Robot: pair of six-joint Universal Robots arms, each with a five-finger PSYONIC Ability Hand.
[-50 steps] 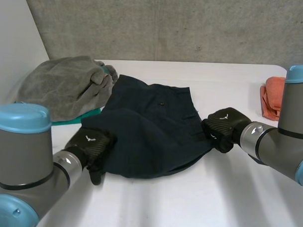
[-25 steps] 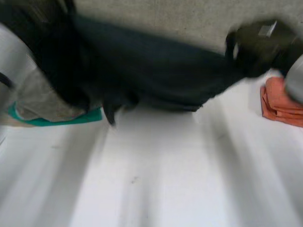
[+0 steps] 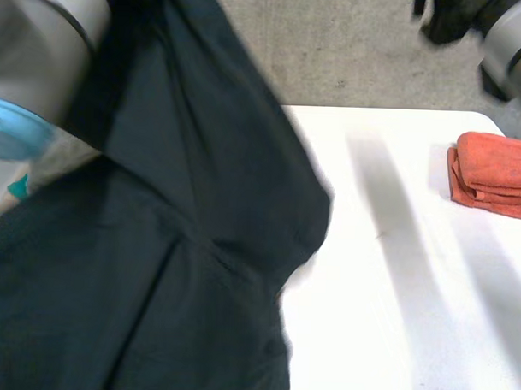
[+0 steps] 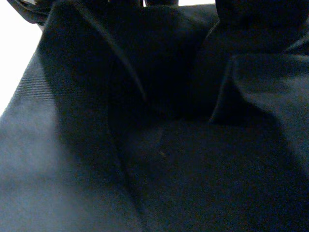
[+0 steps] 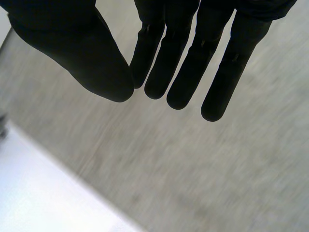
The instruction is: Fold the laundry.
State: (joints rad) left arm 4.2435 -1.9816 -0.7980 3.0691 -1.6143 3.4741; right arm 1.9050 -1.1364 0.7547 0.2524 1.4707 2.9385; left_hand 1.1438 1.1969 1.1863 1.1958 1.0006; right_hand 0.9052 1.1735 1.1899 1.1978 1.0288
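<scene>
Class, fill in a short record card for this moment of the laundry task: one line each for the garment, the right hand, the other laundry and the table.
garment: dark garment, lifted, hanging in loose folds in front of the left arm
right hand: right hand up in front of the grey wall, fingers straight, holding nothing
other laundry: orange cloth, folded, lying on the table on the right arm's side
table: white table, bare between garment and orange cloth
</scene>
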